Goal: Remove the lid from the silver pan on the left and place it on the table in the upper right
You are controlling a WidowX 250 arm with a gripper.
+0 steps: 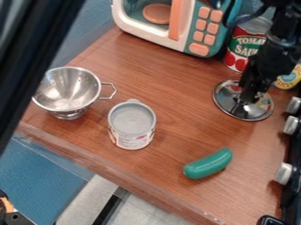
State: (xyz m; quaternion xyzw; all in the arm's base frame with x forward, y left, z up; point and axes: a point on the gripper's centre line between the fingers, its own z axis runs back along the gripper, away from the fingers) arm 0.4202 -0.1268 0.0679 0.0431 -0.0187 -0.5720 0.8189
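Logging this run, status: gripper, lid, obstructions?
Black gripper at round silver metal lid; grip unclear. Lid on brown wooden table, upper right. Silver metal pan uncovered. Red-labelled can close beyond.

The gripper (pixel 250 88) covers part of the metal lid (pixel 226 104) at 2 o'clock, plus bits of 2 cans (the tomato one (pixel 237 49) and a smaller one (pixel 286 81)). The picture's edge crops the toy microwave (pixel 125 21) at 12 o'clock and the stove (pixel 291 178) at 4 o'clock. Print on the middle can (pixel 132 139) is unreadable.
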